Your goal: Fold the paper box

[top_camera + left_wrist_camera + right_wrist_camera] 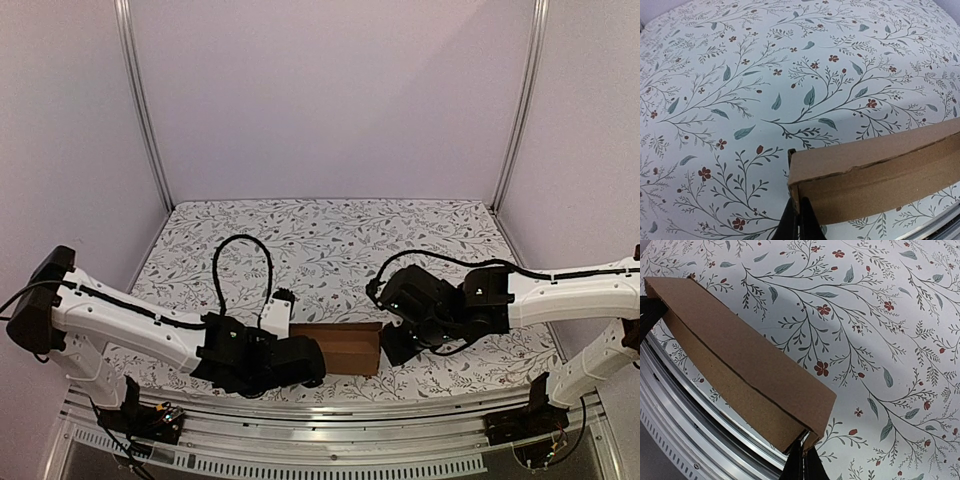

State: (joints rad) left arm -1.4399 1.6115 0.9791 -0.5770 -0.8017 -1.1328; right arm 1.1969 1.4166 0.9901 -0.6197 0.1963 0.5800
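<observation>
The paper box (345, 346) is a small elongated brown cardboard box, folded up, lying near the table's front edge between my two grippers. My left gripper (303, 360) is at its left end. In the left wrist view the box (880, 167) runs off to the right, and the left gripper (799, 210) is shut, pinching the box's end wall. My right gripper (392, 345) is at the right end. In the right wrist view the box (740, 365) stretches away to the upper left, and the right gripper (807, 452) is shut on its end flap.
The floral tablecloth (330, 240) covers the table. A metal rail (320, 412) runs along the near edge, just below the box, and also shows in the right wrist view (685, 435). A black cable loop (243, 262) rises behind the left arm. Walls enclose the back and sides.
</observation>
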